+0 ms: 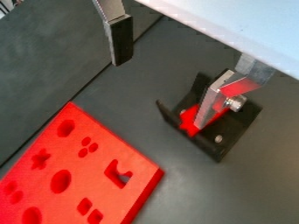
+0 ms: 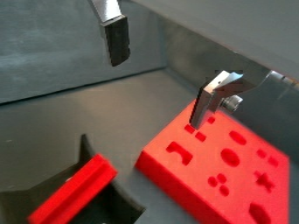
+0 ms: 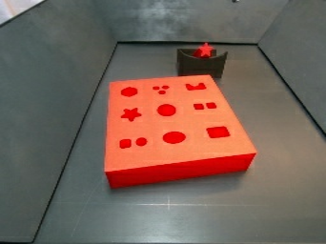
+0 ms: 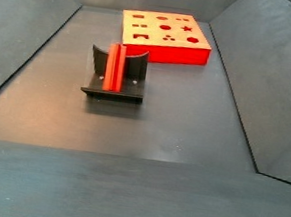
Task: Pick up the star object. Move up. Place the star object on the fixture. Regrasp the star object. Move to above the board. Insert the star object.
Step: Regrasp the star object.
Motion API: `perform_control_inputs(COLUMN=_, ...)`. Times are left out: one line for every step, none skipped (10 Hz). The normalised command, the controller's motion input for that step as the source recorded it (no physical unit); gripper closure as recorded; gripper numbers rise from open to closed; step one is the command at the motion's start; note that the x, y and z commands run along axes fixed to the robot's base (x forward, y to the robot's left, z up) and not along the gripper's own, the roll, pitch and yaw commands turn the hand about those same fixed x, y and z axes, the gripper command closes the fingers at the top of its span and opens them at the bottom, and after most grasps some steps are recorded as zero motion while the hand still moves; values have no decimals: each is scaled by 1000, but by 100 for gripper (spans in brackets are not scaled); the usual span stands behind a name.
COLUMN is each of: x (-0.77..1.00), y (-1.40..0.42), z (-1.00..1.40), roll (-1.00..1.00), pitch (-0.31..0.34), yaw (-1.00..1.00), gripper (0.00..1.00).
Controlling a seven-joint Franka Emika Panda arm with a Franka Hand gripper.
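The star (image 3: 203,50) is being carried by the fixture (image 3: 201,65), seated in the notch at its top with its five-pointed face shown in a side view. In a side view the star (image 4: 113,68) is being seen as a long red bar leaning against the upright of the fixture (image 4: 115,91). In both wrist views it is being seen lying on the fixture (image 1: 218,140), red against the dark bracket.

The gripper (image 1: 181,57) is being held above the floor, apart from the star; nothing is being gripped between its fingers (image 1: 121,39), and the jaws are being kept wide apart. In a wrist view the gripper (image 2: 163,66) is being shown partly over the fixture, one finger (image 2: 115,39) dark-padded, the other silver.

The board (image 3: 173,129) is being seen flat on the floor, near the fixture and not touching it. The gripper is only just being shown at the top edge of a side view.
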Motion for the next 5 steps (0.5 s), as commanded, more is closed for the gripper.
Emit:
perform_control_inputs(x=-40, y=-29, z=16, roll=1000, pitch=44, yaw=18, gripper=0)
perform_control_inputs(x=-36, y=-27, z=7, roll=1000, pitch=36, yaw=18, gripper=0)
perform_control_inputs(x=-35, y=-26, z=11, roll=1000, pitch=30, yaw=19, gripper=0)
perform_control_inputs(x=-32, y=-23, z=14, roll=1000, pitch=26, yaw=20, gripper=0)
perform_control_inputs(x=-19, y=-21, z=6, roll=1000, pitch=20, yaw=21, gripper=0)
